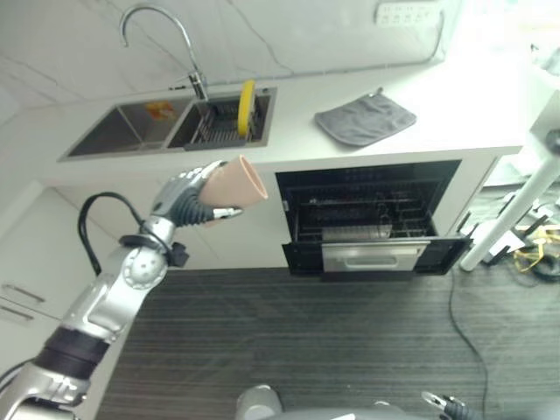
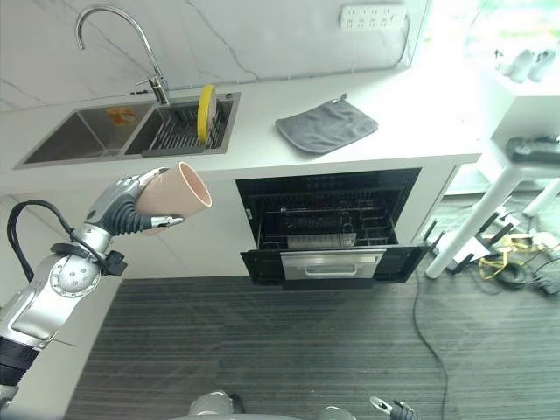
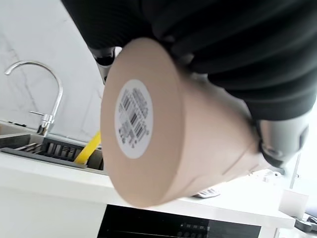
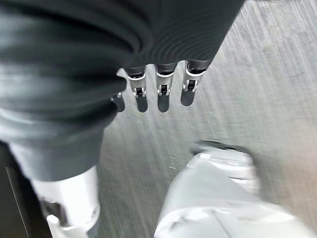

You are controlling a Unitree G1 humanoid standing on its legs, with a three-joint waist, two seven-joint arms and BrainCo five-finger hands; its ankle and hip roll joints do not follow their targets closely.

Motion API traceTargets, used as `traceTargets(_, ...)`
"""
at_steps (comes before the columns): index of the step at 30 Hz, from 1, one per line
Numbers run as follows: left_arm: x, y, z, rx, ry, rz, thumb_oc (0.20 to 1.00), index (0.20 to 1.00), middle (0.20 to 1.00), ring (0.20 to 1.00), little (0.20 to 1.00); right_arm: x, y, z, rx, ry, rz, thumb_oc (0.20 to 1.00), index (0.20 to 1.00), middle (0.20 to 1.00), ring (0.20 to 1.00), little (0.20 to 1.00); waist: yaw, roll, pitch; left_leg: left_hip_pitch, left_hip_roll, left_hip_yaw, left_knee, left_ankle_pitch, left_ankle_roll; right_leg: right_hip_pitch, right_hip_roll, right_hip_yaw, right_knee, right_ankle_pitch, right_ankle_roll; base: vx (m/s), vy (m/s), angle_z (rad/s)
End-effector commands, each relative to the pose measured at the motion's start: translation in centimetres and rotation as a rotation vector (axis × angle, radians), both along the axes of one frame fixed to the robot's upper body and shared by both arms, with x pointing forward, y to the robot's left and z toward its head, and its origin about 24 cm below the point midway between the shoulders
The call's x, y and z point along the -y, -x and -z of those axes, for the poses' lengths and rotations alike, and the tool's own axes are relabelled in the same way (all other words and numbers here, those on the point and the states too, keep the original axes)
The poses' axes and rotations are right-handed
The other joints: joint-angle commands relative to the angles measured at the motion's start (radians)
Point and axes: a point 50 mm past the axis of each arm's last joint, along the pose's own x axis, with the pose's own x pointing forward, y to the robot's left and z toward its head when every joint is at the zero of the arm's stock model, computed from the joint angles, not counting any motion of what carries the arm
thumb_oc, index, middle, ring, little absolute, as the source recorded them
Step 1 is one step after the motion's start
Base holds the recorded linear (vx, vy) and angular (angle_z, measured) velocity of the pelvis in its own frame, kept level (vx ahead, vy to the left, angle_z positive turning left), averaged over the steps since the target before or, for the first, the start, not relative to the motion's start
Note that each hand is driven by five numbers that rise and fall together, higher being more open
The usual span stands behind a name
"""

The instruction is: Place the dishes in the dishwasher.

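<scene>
Silver-grey jointed arm, left hand (image 1: pixel 188 199) under dark ribbed cover, right hand (image 4: pixel 148 59) with silver dark-tipped fingers (image 4: pixel 163 96)

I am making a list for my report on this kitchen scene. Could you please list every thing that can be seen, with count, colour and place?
Tapered plastic cup: one, beige-pink, held in the left hand, in front of the counter, left of the dishwasher; white barcode sticker on its base.
Round plate: one, yellow, upright in the rack in the right sink basin.
Double steel sink: one, grey, left part of the counter.
Curved tap: one, chrome, behind the sink.
Folded cloth: one, grey, on the counter above the dishwasher.
Built-in dishwasher: one, black, under the counter, open.
Wall socket strip: one, white.
Left hand: closed round the cup.
Right hand: fingers straight, above the floor.
</scene>
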Motion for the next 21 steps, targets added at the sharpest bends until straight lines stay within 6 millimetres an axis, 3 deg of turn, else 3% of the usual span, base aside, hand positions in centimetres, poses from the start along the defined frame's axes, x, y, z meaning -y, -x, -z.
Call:
traceTargets(1,0.2,0.3,-3.6,0.173,0.001,0.000,0.200,0.200,0.200,0.200,0.200,0.1,0.4,0.0,0.006,0.009,-0.035,1.000,1.000,1.000,1.000,1.000,0.024,0.017,0.025,0.023,0.017,-0.017,-0.122,0.139,-0.052,0.065,0.026,0.095,-0.202,0.151,0.129,0.21,0.193,-0.04)
traceTargets(2,0.2,0.4,-3.6,0.171,0.003,0.005,0.200,0.200,0.200,0.200,0.200,0.0,0.6,0.1,0.007,0.009,-0.033,1.000,1.000,1.000,1.000,1.000,0.025,0.019,0.025,0.020,0.019,-0.001,-0.132,0.144,-0.054,0.071,0.021,0.083,-0.199,0.148,0.132,0.22,0.234,-0.01)
traceTargets(3,0.0,0.5,-3.8,0.169,0.003,0.023,0.200,0.200,0.200,0.200,0.200,-0.2,0.9,0.2,0.019,0.012,-0.019,1.000,1.000,1.000,1.000,1.000,0.022,0.021,0.020,0.015,0.016,0.061,-0.141,0.136,-0.053,0.084,0.003,0.041,-0.185,0.137,0.141,0.21,0.238,0.06)
traceTargets(5,-0.1,0.6,-3.9,0.169,-0.001,0.032,0.200,0.200,0.200,0.200,0.200,-0.3,0.7,0.1,0.031,0.019,-0.006,1.000,1.000,1.000,1.000,1.000,0.024,0.018,0.014,0.026,0.005,0.076,-0.137,0.112,-0.041,0.089,-0.007,0.024,-0.157,0.111,0.144,0.23,0.276,0.12)
traceTargets(6,-0.3,0.6,-3.9,0.166,-0.004,0.026,0.200,0.200,0.200,0.200,0.200,-0.3,0.4,0.1,0.031,0.019,-0.010,1.000,1.000,1.000,1.000,1.000,0.028,0.017,0.012,0.031,-0.004,0.069,-0.137,0.104,-0.037,0.090,-0.009,0.028,-0.141,0.098,0.144,0.27,0.319,0.11)
traceTargets(8,-0.8,0.8,-4.0,0.154,-0.021,0.014,0.200,0.200,0.200,0.200,0.200,-0.4,-0.7,0.0,0.042,0.011,0.012,1.000,1.000,1.000,1.000,1.000,0.065,0.003,-0.006,0.005,-0.068,0.008,-0.083,0.036,0.005,0.119,-0.005,0.058,-0.073,0.023,0.136,0.30,0.314,-0.07)
traceTargets(11,-0.6,0.7,-3.5,0.147,-0.044,0.036,0.200,0.200,0.200,0.200,0.200,-0.7,-0.9,0.0,0.049,0.003,0.021,1.000,1.000,1.000,1.000,1.000,0.076,-0.012,-0.018,0.002,-0.120,-0.015,-0.062,0.000,0.050,0.094,-0.005,0.086,0.063,0.016,0.150,0.23,0.271,-0.18)
traceTargets(13,-0.9,0.6,-3.3,0.140,-0.051,0.047,0.200,0.200,0.200,0.200,0.200,-1.0,-1.0,0.1,0.064,-0.004,0.041,1.000,1.000,1.000,1.000,1.000,0.076,-0.015,-0.022,0.033,-0.164,-0.043,-0.074,-0.029,0.096,0.016,0.002,0.126,0.191,0.084,0.176,0.18,0.197,0.11)
traceTargets(15,-1.1,0.7,-3.5,0.142,-0.052,0.051,0.200,0.200,0.200,0.200,0.200,-1.1,-1.1,0.1,0.075,-0.003,0.038,1.000,1.000,1.000,1.000,1.000,0.073,-0.017,-0.019,0.052,-0.174,-0.054,-0.076,-0.043,0.104,-0.020,0.003,0.141,0.187,0.101,0.181,0.12,0.067,0.12)
traceTargets(19,-0.8,0.4,-4.3,0.175,-0.054,0.057,0.200,0.200,0.200,0.200,0.200,-1.2,-1.6,0.0,0.098,-0.001,0.026,1.000,1.000,1.000,1.000,1.000,0.061,-0.024,0.007,0.068,-0.171,-0.079,-0.031,-0.080,0.088,-0.061,-0.034,0.160,0.046,0.135,0.176,0.08,-0.062,0.03)
traceTargets(21,-0.6,0.4,-4.6,0.187,-0.053,0.055,0.200,0.200,0.200,0.200,0.200,-1.2,-2.0,-0.1,0.114,-0.007,0.044,1.000,1.000,1.000,1.000,1.000,0.055,-0.036,0.024,0.087,-0.169,-0.078,-0.014,-0.109,0.082,-0.087,-0.082,0.170,-0.063,0.209,0.192,0.14,-0.160,-0.04)
